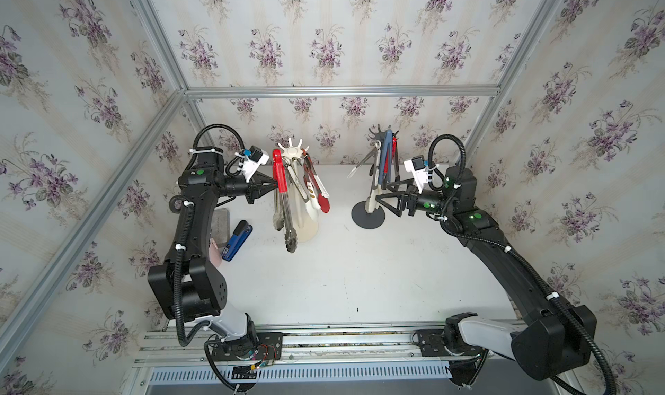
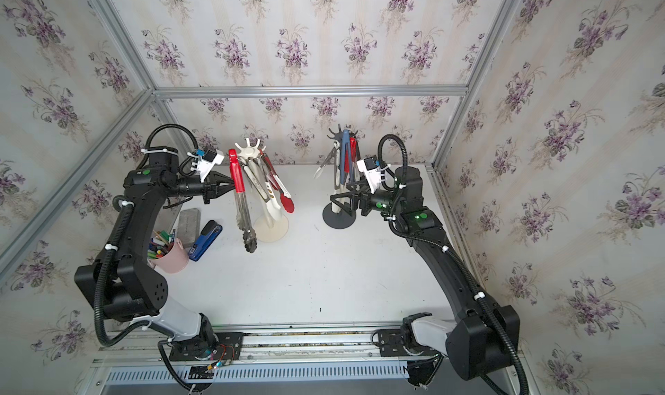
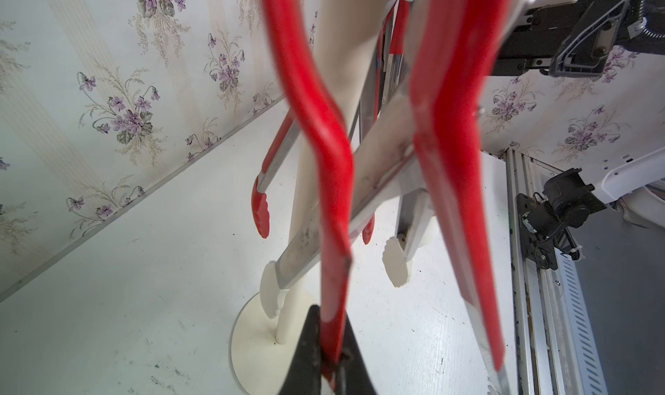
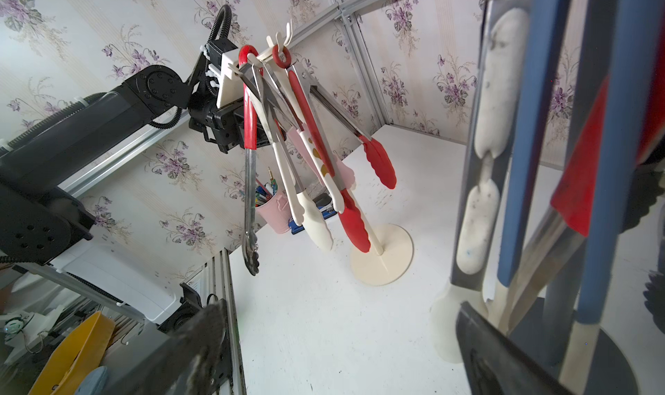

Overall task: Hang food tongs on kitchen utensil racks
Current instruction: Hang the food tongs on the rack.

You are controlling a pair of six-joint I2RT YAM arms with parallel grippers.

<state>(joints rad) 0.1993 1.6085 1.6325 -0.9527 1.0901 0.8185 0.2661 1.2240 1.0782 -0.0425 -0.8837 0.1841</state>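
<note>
left gripper (image 1: 275, 185) pinching red-handled tongs (image 1: 280, 170) | tongs hanging long-axis vertical, loop up by 1 hook of cream-white rack (image 1: 291, 151) (seating unclear), just beyond gripper | right gripper (image 1: 382, 192) gaping beside dark grey rack (image 1: 367, 217)

Red tongs (image 3: 449, 141) — blurry up close, tops beyond the edge

We see a lab robot cell dressed as a home; aluminium frame bars (image 1: 342, 91) hold violet-flowered wallpaper (image 1: 324, 47) round a white tabletop (image 1: 360, 285); the left arm (image 1: 194, 224) and right arm (image 1: 511, 265) are bolted to a metal rail (image 1: 342, 339); a cream-white utensil rack (image 1: 290, 152) and a dark grey utensil rack (image 1: 367, 219) add a kitchen touch.
</note>
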